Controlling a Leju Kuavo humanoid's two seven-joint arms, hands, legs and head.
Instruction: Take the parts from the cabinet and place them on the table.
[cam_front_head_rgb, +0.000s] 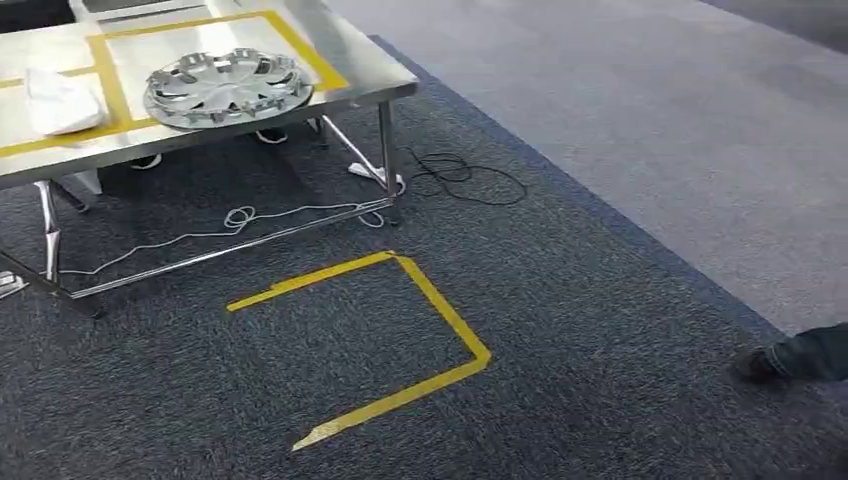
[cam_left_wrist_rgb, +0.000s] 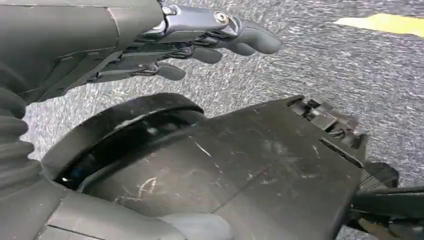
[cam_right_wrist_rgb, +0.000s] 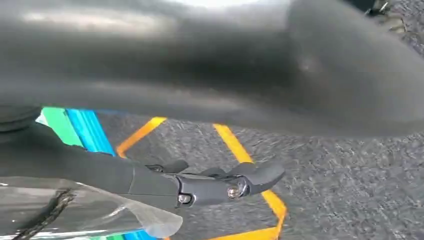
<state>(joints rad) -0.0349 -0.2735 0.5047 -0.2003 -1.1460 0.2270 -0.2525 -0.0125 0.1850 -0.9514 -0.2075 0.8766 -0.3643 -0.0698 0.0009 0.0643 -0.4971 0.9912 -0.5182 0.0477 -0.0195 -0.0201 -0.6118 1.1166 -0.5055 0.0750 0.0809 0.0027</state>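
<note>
1. Charcoal carpet (cam_front_head_rgb: 560, 330) fills the head view, with a paler grey strip running beyond it and a yellow tape outline (cam_front_head_rgb: 420, 320) marking a standing spot.
2. Steel table (cam_front_head_rgb: 360, 75) sits off to the left, yellow-taped on top, close to that outline.
3. Silver hubcap (cam_front_head_rgb: 225, 87) lies flat inside the taped square on the table — one part looks delivered. Beside it, a white bag or cloth (cam_front_head_rgb: 58, 100); hard to say which.
4. Cables (cam_front_head_rgb: 465, 180) trail under the table's legs.
5. A person's shoe (cam_front_head_rgb: 770, 362) pokes in at the right edge, cut off.
6. Left hand (cam_left_wrist_rgb: 200, 42) hangs over the carpet, fingers loosely extended and slightly apart, holding nothing.
7. Right hand (cam_right_wrist_rgb: 220, 182) likewise: fingers out, nothing between them, with clear plastic wrap (cam_right_wrist_rgb: 100, 215) near the wrist.
8. My read: the cabinet and remaining parts lie outside these views, so neither hand is nearer; a turn comes first.
</note>
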